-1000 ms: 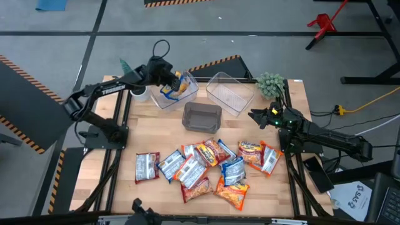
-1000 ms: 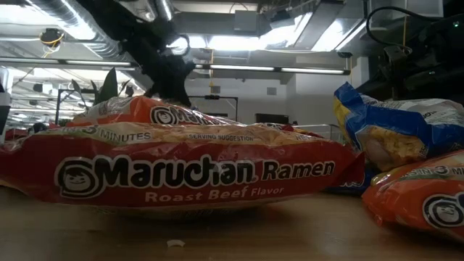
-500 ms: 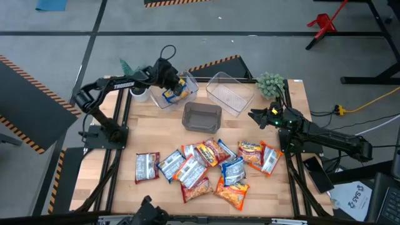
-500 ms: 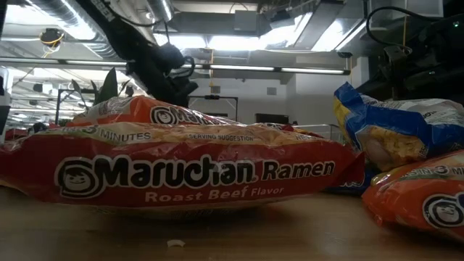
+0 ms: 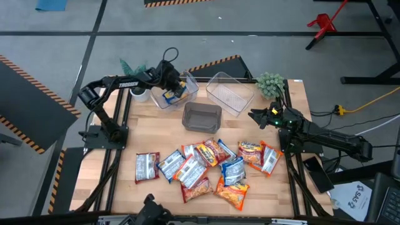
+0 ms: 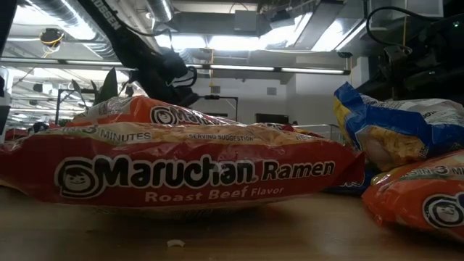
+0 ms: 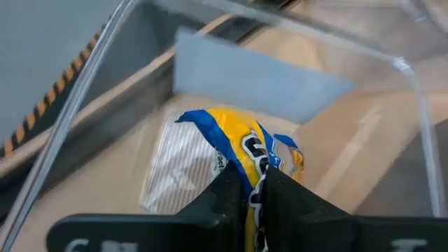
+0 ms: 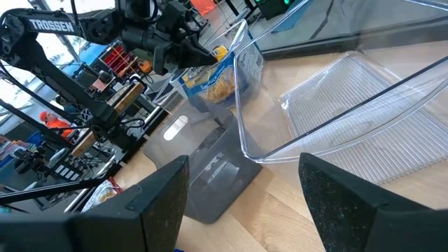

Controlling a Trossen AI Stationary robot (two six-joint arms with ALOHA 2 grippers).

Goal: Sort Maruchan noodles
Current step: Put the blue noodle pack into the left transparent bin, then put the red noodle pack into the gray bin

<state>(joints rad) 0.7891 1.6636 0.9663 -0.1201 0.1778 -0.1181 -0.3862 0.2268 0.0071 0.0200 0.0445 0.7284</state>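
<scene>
left tool [image 5: 174,87] upper left of the frame, pinched on a blue-yellow packet [image 5: 172,92] down inside the clear bin [image 5: 189,91], right tool [image 5: 255,117] parked wide open and empty at right, rest of the noodle packets [image 5: 206,165] heaped across the lower tabletop [image 5: 156,128]

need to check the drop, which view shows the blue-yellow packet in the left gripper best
Left wrist view: the blue-yellow packet is at its lower centre, pinched in the left gripper over the clear bin. High and right wrist views show it small; low view hides it.
</scene>
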